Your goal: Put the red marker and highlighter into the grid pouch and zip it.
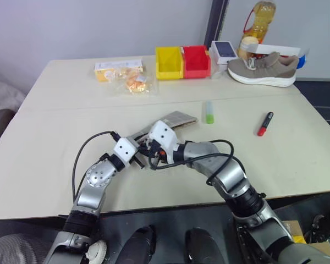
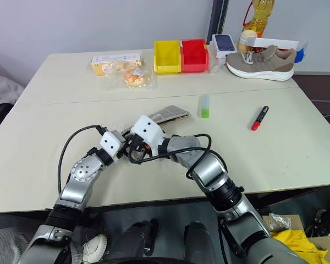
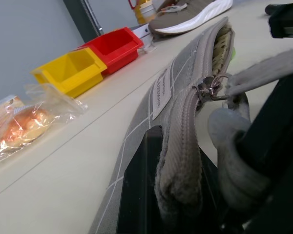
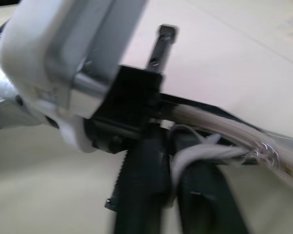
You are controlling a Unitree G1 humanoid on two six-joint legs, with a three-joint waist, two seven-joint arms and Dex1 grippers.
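Note:
The grid pouch (image 1: 179,118) is at the table's middle, its near end held up off the table at both grippers. My left gripper (image 1: 140,159) is shut on that near end; in the left wrist view the grey fabric edge (image 3: 178,161) sits in its jaws. My right gripper (image 4: 173,187) is shut on the zipper's grey cord pull (image 4: 205,153), which runs taut to the slider (image 3: 210,90). Beyond the slider the pouch mouth gapes. The green highlighter (image 1: 209,112) lies just right of the pouch's far end. Farther right is the red marker (image 1: 265,124), alone on the table.
At the back stand a yellow bin (image 1: 169,62) and a red bin (image 1: 196,60), with snack bags (image 1: 126,77) to their left. A grey shoe (image 1: 264,69), a small box (image 1: 225,50) and an oil bottle (image 1: 261,19) crowd the back right corner.

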